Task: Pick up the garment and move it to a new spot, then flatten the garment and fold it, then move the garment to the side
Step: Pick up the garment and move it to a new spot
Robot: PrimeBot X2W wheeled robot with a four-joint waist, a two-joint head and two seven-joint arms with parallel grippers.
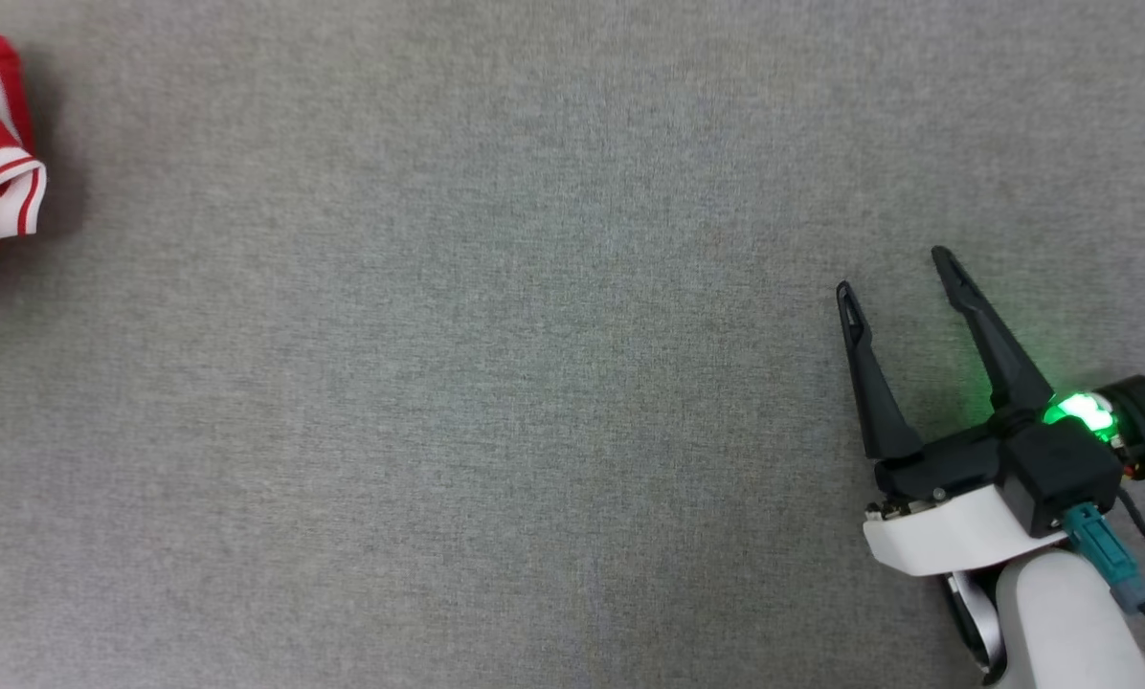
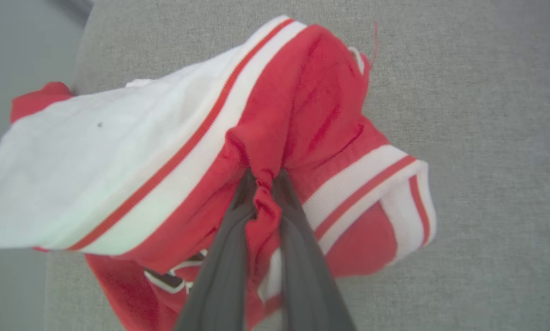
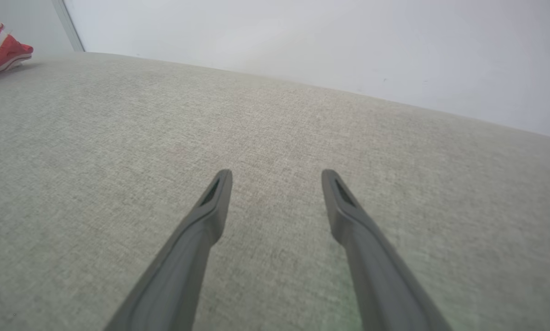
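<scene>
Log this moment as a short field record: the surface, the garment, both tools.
surface: grey woven cloth
garment: red and white jersey, bunched, not flattened, at the robot's far left near an edge of the surface
left tool: shut, pinching a fold of the garment's red cloth
right tool: open, holding nothing, over bare surface, far from the garment
garment lifted or resting: cannot tell

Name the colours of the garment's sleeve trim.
The trim is white with red stripes, clearest in the left wrist view.
</scene>
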